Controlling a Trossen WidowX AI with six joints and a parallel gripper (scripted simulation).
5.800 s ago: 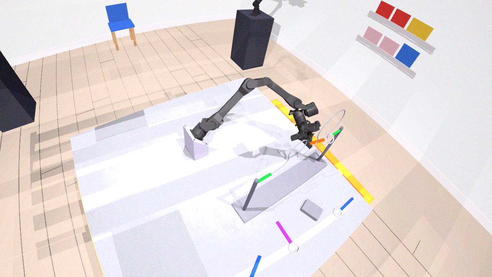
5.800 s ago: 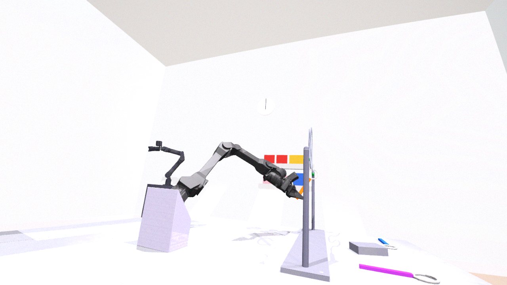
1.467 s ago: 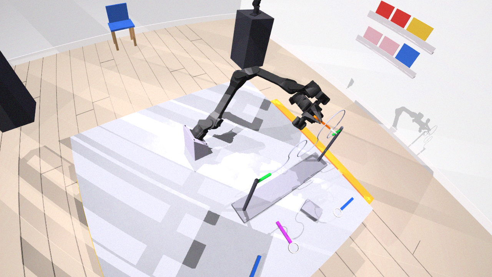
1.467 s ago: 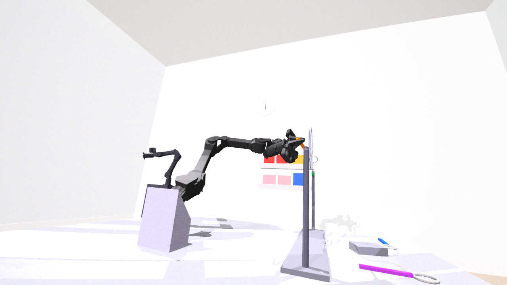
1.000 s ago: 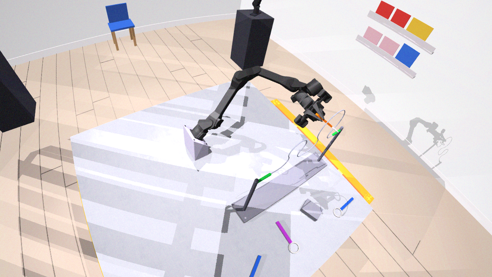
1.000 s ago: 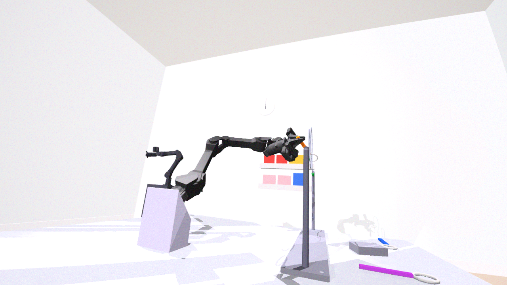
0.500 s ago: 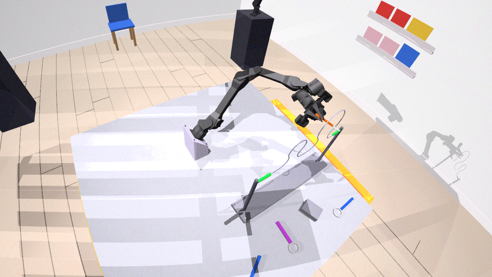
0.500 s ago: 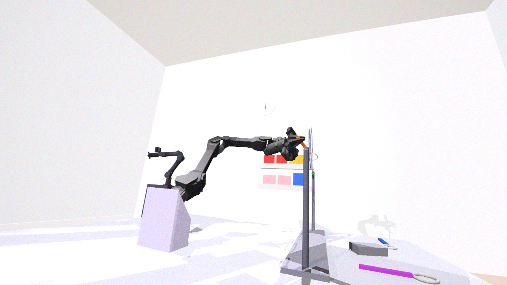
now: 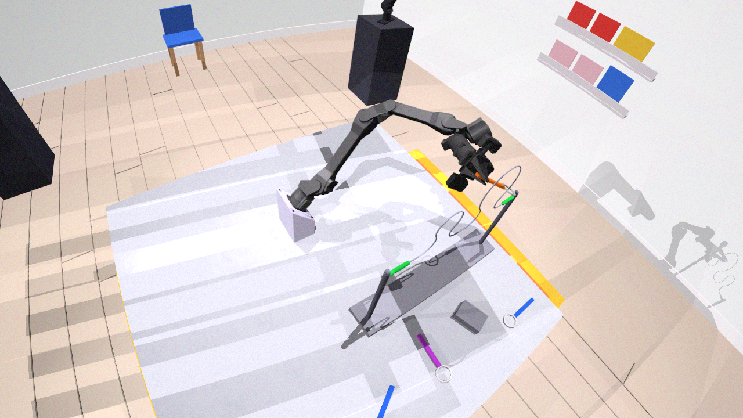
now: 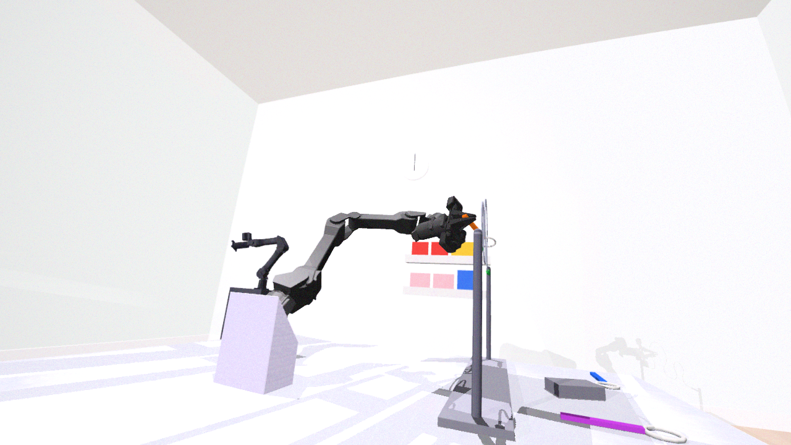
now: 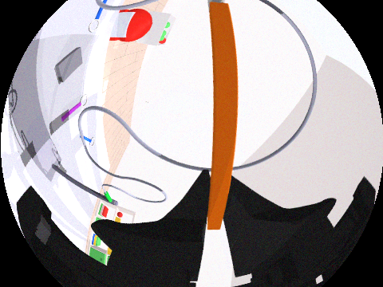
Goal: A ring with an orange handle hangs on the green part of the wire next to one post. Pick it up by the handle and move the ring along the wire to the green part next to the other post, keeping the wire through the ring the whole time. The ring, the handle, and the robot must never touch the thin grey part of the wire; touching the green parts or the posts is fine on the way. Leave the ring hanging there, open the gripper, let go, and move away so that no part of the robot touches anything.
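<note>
My gripper [image 9: 487, 181] [image 10: 474, 216] is shut on the orange handle [image 9: 494, 182] [image 10: 473, 225] [image 11: 224, 88], which points away from the fingers. The pale ring [image 10: 495, 241] at its end is by the far post [image 9: 496, 220] [image 10: 489, 321], close to the far green part [image 9: 508, 200] [image 10: 488, 271]; in the wrist view it is almost wholly cut off. How the wire passes through it is too small to tell. The grey wire [image 11: 315, 80] loops tall near the fingertips; any gap is unclear. The other green part [image 9: 399, 268] [image 11: 108, 196] is at the near post [image 9: 377, 296] [image 10: 477, 332].
The posts stand on a grey base plate [image 9: 430, 283]. Beyond it lie a grey block [image 9: 470, 317] [image 10: 575, 389] [image 11: 69, 64], a purple-handled ring [image 9: 430, 350] [image 10: 602, 422] and a blue-handled ring [image 9: 523, 307] [image 10: 597, 376]. Another blue handle [image 9: 386, 401] lies at the bottom of the top view.
</note>
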